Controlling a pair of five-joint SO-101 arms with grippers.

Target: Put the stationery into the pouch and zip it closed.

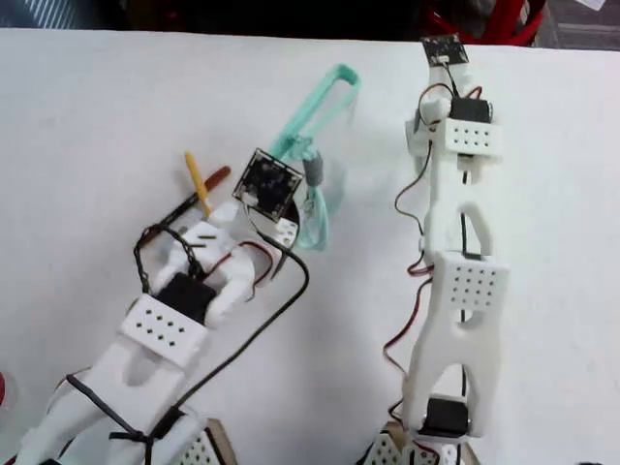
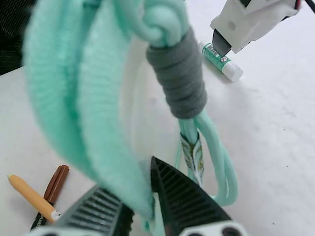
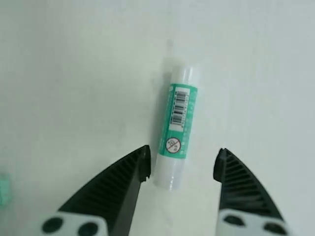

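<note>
Left gripper (image 2: 147, 199) clamps a mint-green fabric pouch (image 2: 74, 98); right gripper (image 3: 183, 154) gapes wide astride a green-labelled white glue stick (image 3: 178, 118)

You can find a green label on the glue stick (image 3: 176, 132). It has a black barcode (image 3: 179, 109), and next to that a small round sign (image 3: 173, 145) with a line across it. The little tag (image 2: 193, 156) on the pouch (image 2: 74, 98) has marks too blurry to read.
</note>
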